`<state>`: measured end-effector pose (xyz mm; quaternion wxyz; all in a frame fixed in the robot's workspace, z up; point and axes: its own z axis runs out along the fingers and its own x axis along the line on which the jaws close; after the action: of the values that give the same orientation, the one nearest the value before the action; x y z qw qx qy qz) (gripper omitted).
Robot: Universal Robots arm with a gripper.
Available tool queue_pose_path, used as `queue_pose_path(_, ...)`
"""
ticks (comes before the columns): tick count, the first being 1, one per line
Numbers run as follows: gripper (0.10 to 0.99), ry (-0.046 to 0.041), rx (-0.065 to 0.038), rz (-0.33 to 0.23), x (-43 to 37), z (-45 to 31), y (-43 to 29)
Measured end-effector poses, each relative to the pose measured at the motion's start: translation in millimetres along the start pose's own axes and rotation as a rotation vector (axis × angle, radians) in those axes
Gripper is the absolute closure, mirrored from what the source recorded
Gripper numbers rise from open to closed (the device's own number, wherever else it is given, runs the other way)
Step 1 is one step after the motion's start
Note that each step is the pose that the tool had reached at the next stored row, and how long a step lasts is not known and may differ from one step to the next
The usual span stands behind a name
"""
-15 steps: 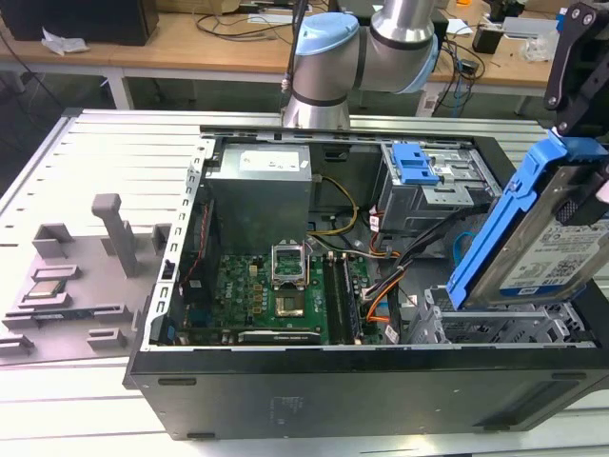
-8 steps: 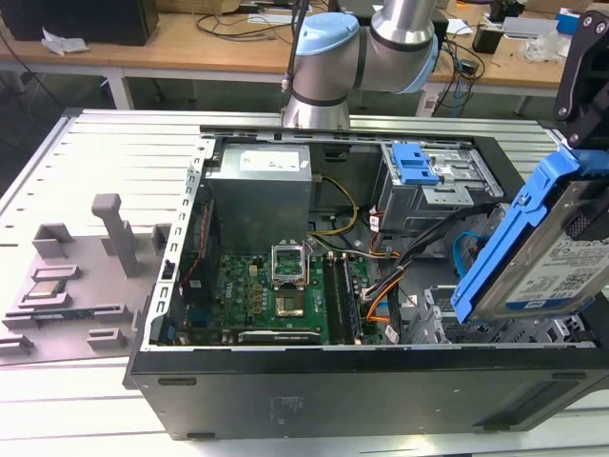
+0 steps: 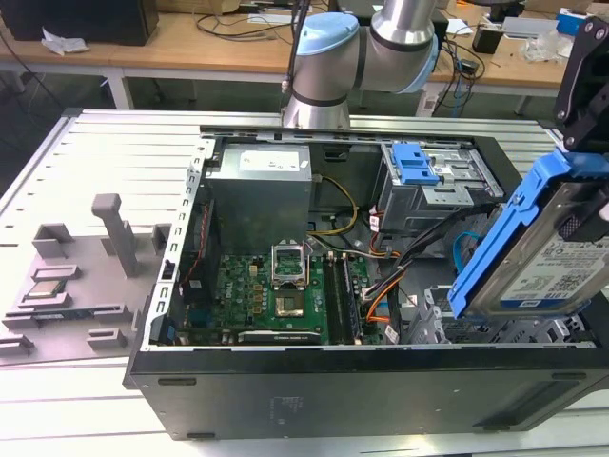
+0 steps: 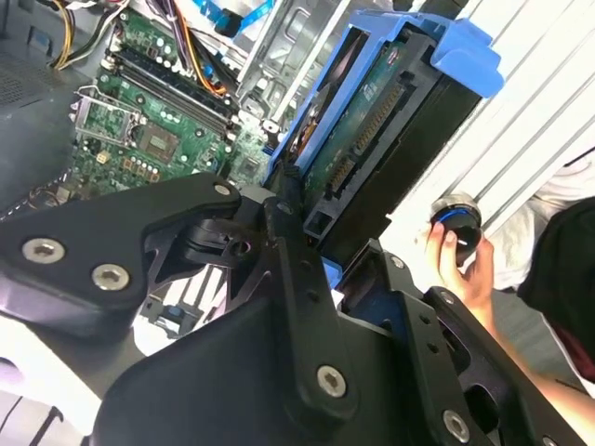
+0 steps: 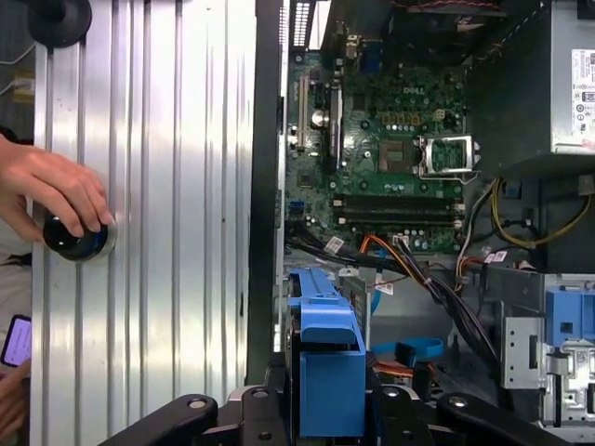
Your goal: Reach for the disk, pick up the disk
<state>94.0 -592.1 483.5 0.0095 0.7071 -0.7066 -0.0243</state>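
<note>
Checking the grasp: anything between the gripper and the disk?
No. The gripper is clamped straight onto the disk, as the second wrist view shows.

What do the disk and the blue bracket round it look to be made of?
The disk, held by the gripper above the case: bare silver metal by its dull sheen, with a white-and-blue paper label. The bracket: likely moulded plastic, matte uniform blue with rounded edges.

Disk (image 3: 547, 262) blue-bracketed, tilted, lifted above case.
</note>
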Motion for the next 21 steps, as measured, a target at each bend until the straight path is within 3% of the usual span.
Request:
queue_pose_path(12,0.718,0.0013,-0.006,-0.004,-15.6,8.1,-16.5)
queue_pose_path(21,0.718,0.0013,-0.010,-0.004,-17.2,16.8,-18.0)
